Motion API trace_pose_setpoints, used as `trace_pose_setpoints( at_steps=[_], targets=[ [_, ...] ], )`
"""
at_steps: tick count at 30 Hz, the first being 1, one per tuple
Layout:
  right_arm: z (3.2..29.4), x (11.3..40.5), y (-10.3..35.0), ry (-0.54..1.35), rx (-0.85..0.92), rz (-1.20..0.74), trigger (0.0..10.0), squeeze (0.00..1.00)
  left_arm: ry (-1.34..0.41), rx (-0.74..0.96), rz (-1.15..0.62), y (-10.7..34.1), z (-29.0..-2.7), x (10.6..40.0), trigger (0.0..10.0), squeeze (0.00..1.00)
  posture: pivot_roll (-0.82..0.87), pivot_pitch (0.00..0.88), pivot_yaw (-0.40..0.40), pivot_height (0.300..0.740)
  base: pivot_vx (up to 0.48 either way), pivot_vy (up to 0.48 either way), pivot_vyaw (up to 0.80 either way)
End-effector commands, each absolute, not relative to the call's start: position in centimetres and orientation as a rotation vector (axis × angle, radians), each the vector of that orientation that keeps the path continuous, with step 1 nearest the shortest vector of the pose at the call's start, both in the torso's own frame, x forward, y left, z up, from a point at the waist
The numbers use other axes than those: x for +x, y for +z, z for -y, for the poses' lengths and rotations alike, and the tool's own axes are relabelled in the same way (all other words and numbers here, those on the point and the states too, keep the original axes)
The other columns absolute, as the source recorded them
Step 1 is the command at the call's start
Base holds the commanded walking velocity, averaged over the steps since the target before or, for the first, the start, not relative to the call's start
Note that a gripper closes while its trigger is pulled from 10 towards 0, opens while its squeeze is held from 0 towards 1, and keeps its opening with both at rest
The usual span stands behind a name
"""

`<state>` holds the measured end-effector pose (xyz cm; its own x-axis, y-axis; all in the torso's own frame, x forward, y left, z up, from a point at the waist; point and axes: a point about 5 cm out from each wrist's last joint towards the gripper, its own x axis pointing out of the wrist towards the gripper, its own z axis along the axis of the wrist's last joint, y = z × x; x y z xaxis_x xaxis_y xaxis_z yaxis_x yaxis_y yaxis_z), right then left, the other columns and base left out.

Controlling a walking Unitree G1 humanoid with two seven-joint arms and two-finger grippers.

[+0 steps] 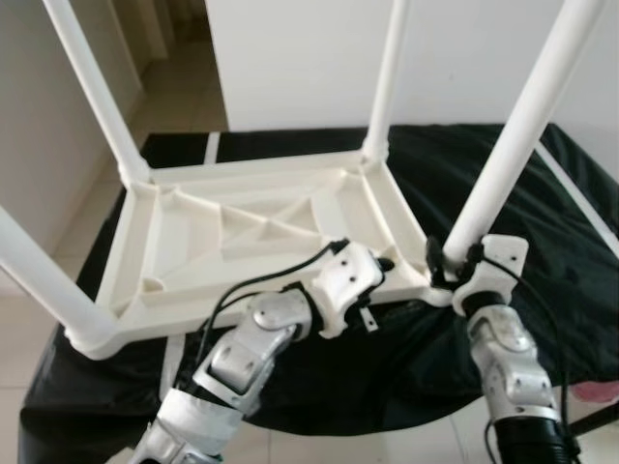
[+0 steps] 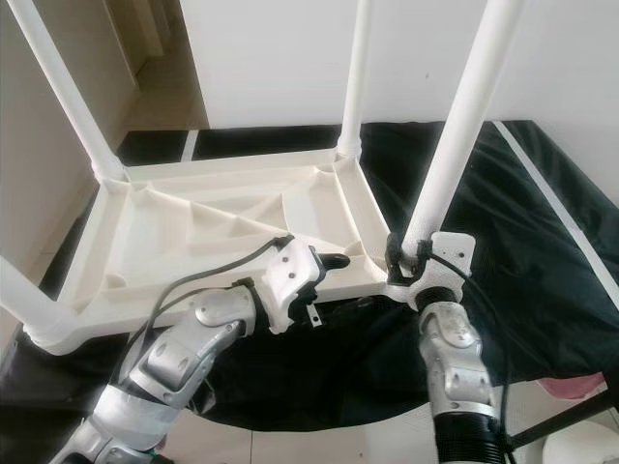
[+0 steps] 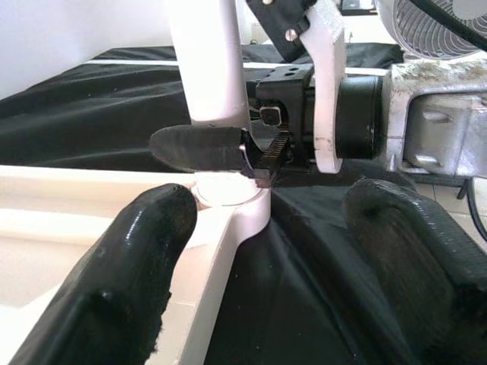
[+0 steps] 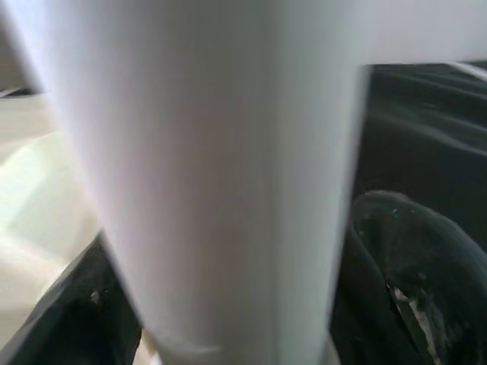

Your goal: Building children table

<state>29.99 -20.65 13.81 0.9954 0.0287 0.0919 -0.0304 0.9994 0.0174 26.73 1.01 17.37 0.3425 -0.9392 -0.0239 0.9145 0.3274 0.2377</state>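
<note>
- The upturned white tabletop (image 1: pixel 242 251) lies on a black cloth (image 1: pixel 542 251), so leg sockets face up.
- The right gripper (image 1: pixel 453 263) clamps the near-right leg (image 1: pixel 513 135) at its base, probably seating it.
- The left gripper (image 3: pixel 259 251), fingers spread wide, straddles the tabletop's rim beside that corner, seemingly bracing it.

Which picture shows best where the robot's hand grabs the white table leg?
The left wrist view: the right gripper clamps the table leg just above its corner socket. The eye views show that grip small from above; the right wrist view shows the leg as a blurred close-up.
</note>
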Motion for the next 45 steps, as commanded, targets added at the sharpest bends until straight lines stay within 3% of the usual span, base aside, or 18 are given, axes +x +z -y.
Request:
trace_pose_setpoints(
  at_steps=[1,6,16,17,18,19,33,35,45],
  targets=[
    [20.3,30.1,13.8,0.061,0.033,0.095,10.0,0.0,-1.234,0.236,0.134,17.5,-1.0,26.6,10.0,0.0,-0.06,0.011,-0.005,0.74,0.0,0.0,0.0],
    [20.9,30.9,14.3,0.326,-0.057,0.063,10.0,0.0,-1.238,0.24,0.134,17.5,-1.0,26.6,10.0,0.0,-0.06,0.012,-0.005,0.74,0.0,0.0,0.0],
    [21.2,31.3,14.0,0.446,-0.131,0.037,10.0,0.0,-1.24,0.236,0.132,17.4,-0.9,26.4,10.0,0.0,-0.05,0.01,-0.012,0.74,0.0,0.0,0.0],
    [21.3,31.4,13.9,0.449,-0.144,0.035,7.1,0.0,-1.239,0.236,0.132,17.4,-0.9,26.4,10.0,0.0,-0.05,0.011,-0.012,0.74,0.0,0.0,0.0],
    [21.4,31.4,13.8,0.451,-0.152,0.034,7.1,0.0,-1.238,0.236,0.132,17.4,-0.9,26.4,10.0,0.0,-0.05,0.011,-0.013,0.74,0.0,0.0,0.0],
    [21.6,31.4,13.6,0.444,-0.148,0.024,0.0,0.0,-1.238,0.235,0.132,17.4,-0.9,26.4,10.0,0.0,-0.05,0.011,-0.013,0.74,0.0,0.0,0.0],
    [22.5,30.9,12.3,0.431,-0.11,-0.014,0.0,0.0,-1.249,0.233,0.138,17.3,-0.6,26.3,10.0,0.0,-0.07,0.004,-0.008,0.74,0.0,0.0,0.0],
    [22.4,30.9,12.2,0.421,-0.091,-0.015,10.0,0.0,-1.251,0.233,0.139,17.3,-0.6,26.3,10.0,0.0,-0.07,0.002,-0.007,0.74,0.0,0.0,0.0],
    [21.0,31.0,12.6,0.327,-0.026,0.01,10.0,0.0,-1.245,0.251,0.153,17.3,-0.4,26.3,10.0,0.0,-0.07,0.0,-0.008,0.74,0.0,0.0,0.0]
  ],
)
